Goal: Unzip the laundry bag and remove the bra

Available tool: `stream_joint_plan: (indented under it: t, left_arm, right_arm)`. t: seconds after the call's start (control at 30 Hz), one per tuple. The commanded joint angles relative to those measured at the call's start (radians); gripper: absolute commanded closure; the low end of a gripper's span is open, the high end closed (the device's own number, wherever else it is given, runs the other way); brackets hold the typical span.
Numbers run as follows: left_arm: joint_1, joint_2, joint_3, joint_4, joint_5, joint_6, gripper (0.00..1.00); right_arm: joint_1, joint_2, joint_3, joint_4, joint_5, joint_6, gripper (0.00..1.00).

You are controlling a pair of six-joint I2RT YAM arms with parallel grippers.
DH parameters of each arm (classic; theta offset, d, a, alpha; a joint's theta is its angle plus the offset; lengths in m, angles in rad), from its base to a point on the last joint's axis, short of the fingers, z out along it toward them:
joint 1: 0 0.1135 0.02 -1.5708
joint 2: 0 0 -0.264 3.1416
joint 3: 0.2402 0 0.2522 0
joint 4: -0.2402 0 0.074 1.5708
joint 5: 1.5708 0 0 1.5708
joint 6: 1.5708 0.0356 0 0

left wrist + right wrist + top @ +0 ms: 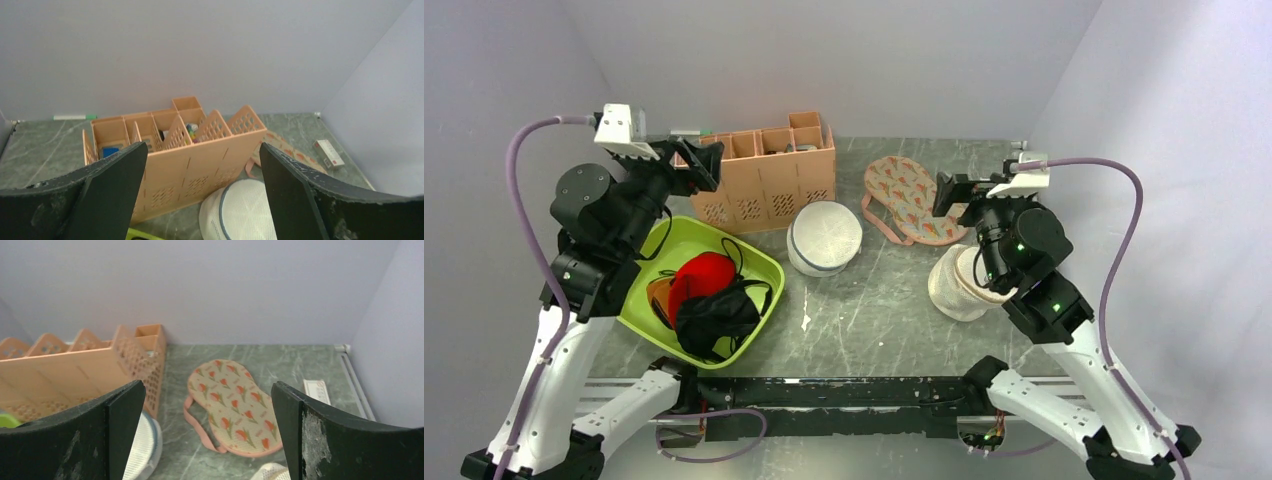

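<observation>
Hovering above the back-left of the grey-green marbled surface [874, 310], the left tool [701, 165] is spread wide and grips nothing. The right tool [949, 192] hangs over the right side, also wide open and empty. Both are well clear of the surface.

The white round drum-shaped mesh laundry bag [824, 238] sits near the centre, resting flat, with a grey band around its rim. It is just in front of the peach perforated plastic organizer [764, 175] and just right of the lime-green plastic tray [769, 265]. Neither tool touches it. What is inside it cannot be seen. In the left wrist view the bag [240, 210] shows low between the fingers of the left tool [202, 150]. In the right wrist view its edge [142, 445] shows at lower left, beside the right tool [207, 385].

The tray holds a red domed garment [699, 278] and a black garment [714, 315]. A beige floral pad with a pink strap [909, 195] lies behind and to the right of the bag. A cream mesh bag [959, 290] sits under the right arm. A small white box [316, 389] lies by the right wall.
</observation>
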Motion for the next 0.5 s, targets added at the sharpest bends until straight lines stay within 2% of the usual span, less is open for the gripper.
stream_joint_plan:
  t: [0.0,0.27,0.47]
  left_arm:
    - [0.021,-0.030,-0.070,0.034,0.046,-0.022,0.05]
    - [0.055,-0.086,-0.233,0.047,0.122,-0.056,0.03]
    - [0.077,-0.133,-0.358,0.052,0.235,-0.106,0.02]
  right_arm:
    - [-0.119,-0.032,-0.046,-0.048,-0.059,0.105,0.00]
    - [-0.368,-0.114,-0.175,-0.080,-0.216,0.263,0.00]
    - [-0.493,-0.224,-0.305,-0.059,-0.382,0.355,0.00]
